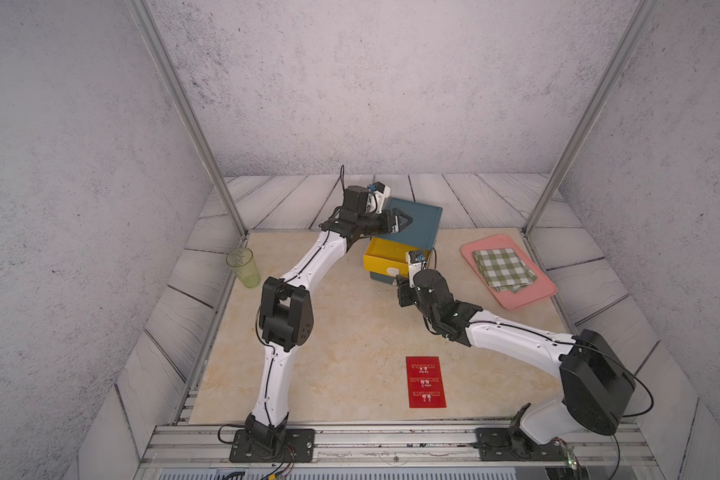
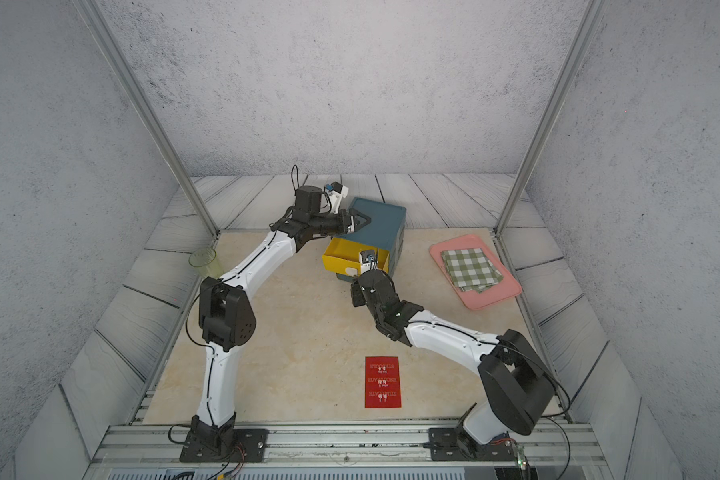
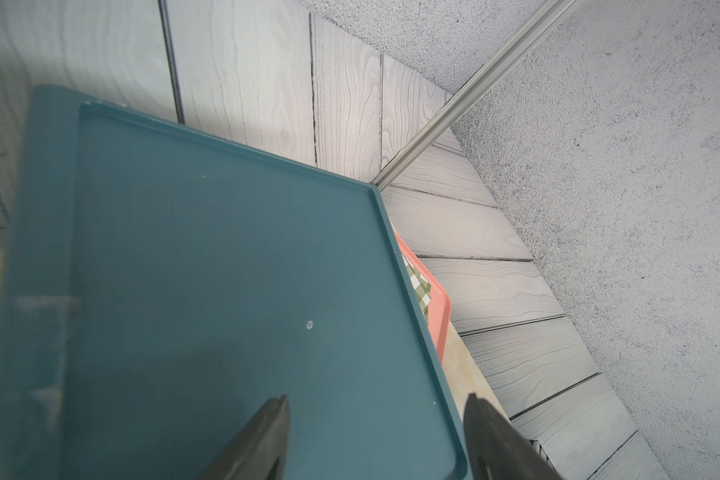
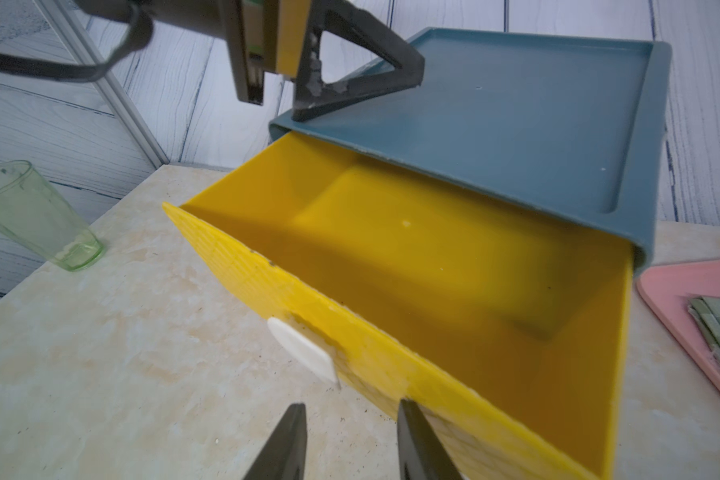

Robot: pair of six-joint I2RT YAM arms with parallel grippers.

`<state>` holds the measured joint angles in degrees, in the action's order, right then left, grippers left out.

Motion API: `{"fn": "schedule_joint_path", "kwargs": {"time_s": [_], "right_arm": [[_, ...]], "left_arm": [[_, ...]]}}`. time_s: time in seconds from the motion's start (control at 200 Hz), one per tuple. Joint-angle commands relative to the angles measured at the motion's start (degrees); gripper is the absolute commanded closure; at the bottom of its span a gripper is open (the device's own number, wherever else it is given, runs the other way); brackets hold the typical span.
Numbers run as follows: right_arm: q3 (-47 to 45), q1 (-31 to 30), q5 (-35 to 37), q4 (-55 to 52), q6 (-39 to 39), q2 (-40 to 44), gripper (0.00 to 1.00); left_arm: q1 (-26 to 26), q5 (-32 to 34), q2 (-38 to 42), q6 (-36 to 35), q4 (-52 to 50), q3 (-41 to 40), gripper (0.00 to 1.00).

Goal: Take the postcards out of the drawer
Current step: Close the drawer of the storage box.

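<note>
Postcards [image 1: 426, 382]: red with white lettering, flat on the tabletop [image 1: 341, 332] near its front edge, well apart from the drawer. One rectangle shows; whether more lie stacked beneath it cannot be told.
Drawer [image 4: 267, 282]: yellow, pulled out of the blue-green cabinet [image 4: 516, 104]. Its visible floor is bare; the rear part under the cabinet top is hidden.
Left gripper [image 3: 377, 401]: jaws released and spread, grasping nothing; one jaw rests on the cabinet top near its front corner.
Right gripper [image 4: 352, 405]: jaws parted with nothing between them, just before the drawer front, beside its white pull tab [image 4: 304, 353].
Bystanders: green cup [image 1: 244, 268]; pink tray [image 1: 528, 296] bearing a checked cloth [image 1: 504, 268].
Stage, judged: removal looks done or nearly so.
Hazard 1: a card left in the hidden rear would be missed if the drawer is taken as empty.
Hazard 2: a forward nudge from the right jaws could shove the drawer shut. If the left jaw were lifted, the same nudge could slide the whole cabinet.
</note>
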<state>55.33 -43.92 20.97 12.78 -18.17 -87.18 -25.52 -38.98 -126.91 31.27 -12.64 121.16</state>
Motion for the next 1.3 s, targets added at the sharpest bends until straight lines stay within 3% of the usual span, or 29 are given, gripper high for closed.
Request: {"fn": "schedule_joint_path", "kwargs": {"time_s": [0.0,1.296], "right_arm": [[-0.83,1.72,0.27,4.28,-0.35,-1.72,0.61],[7.6,7.88,-4.41,9.66,-3.27,-12.82,0.61]], "left_arm": [[0.21,-0.35,-0.8,-0.15,-2.56,-0.4,0.28],[0.29,-0.57,1.67,-0.07,-1.68,-5.23,0.28]]}}
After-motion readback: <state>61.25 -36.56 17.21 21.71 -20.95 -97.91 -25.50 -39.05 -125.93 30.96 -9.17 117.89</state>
